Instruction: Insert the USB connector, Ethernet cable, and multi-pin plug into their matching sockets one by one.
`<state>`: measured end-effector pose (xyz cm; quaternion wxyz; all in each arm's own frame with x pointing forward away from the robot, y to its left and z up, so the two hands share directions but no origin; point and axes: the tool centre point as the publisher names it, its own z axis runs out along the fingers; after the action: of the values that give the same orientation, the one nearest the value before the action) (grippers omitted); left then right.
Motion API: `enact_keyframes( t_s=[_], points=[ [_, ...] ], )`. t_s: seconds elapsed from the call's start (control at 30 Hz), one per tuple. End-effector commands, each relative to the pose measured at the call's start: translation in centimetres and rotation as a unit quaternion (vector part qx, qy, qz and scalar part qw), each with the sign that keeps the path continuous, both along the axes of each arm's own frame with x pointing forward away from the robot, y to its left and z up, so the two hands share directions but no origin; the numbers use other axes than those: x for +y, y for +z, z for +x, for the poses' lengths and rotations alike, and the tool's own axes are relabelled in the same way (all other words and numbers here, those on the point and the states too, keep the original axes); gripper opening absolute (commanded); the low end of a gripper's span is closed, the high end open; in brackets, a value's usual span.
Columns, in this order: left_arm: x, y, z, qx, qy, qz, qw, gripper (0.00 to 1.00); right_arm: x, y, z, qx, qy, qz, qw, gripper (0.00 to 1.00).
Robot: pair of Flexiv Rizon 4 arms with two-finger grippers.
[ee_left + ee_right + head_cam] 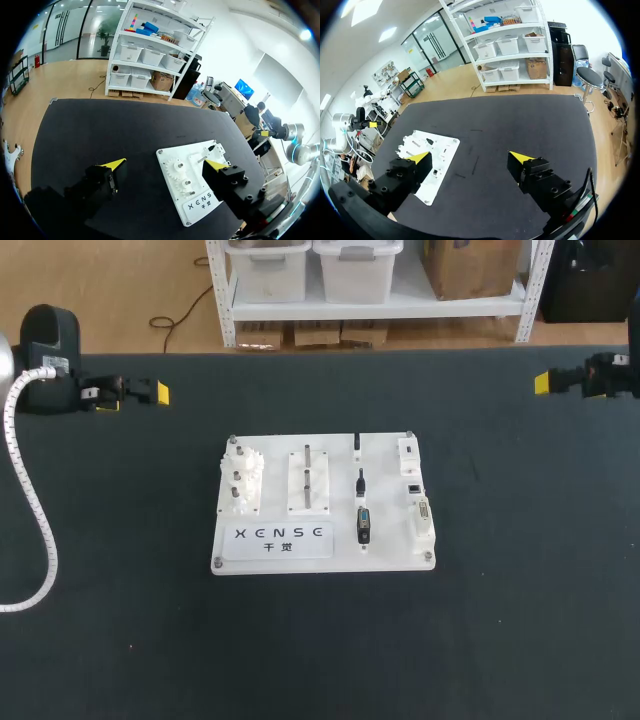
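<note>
the board (322, 540) with its plugs (362, 524) lies mid-table, well apart from left gripper (164, 164) and right gripper (470, 157), both spread wide.

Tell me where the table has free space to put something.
Free: the table on the white board's near side, the strip to the board's right, and the band beyond it between left gripper and right gripper. Crowded: the board itself and the left edge with the white cable.
</note>
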<state>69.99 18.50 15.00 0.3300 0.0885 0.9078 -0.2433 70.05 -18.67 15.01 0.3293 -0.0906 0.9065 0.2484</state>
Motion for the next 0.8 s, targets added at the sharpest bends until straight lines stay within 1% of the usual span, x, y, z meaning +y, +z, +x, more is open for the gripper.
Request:
enact_keyframes(
  t_s=[0.03,0.23,0.37,0.5,0.57,0.8],
  points=[
    [0.0,0.0,0.0,0.000,0.000,0.000,1.000,1.00,0.0,0.0,0.0,0.000,0.000,-0.001,1.000,1.00],
    [0.0,0.0,0.0,0.000,0.000,0.000,1.000,1.00,0.0,0.0,0.0,0.000,0.000,-0.001,1.000,1.00],
    [0.0,0.0,0.0,0.000,0.000,0.000,1.000,1.00,0.8,0.0,0.5,0.026,-0.030,-0.037,0.999,1.00],
    [0.0,0.0,0.0,0.000,0.000,0.000,1.000,1.00,2.0,0.0,1.3,0.070,-0.070,-0.086,0.991,1.00],
    [0.0,0.0,0.0,0.000,0.000,0.000,1.000,1.00,3.1,0.1,1.6,0.075,-0.080,-0.102,0.989,1.00],
    [0.0,0.0,0.0,0.000,0.000,0.000,1.000,1.00,8.5,0.3,2.6,0.104,-0.069,-0.139,0.982,1.00]
  ],
)
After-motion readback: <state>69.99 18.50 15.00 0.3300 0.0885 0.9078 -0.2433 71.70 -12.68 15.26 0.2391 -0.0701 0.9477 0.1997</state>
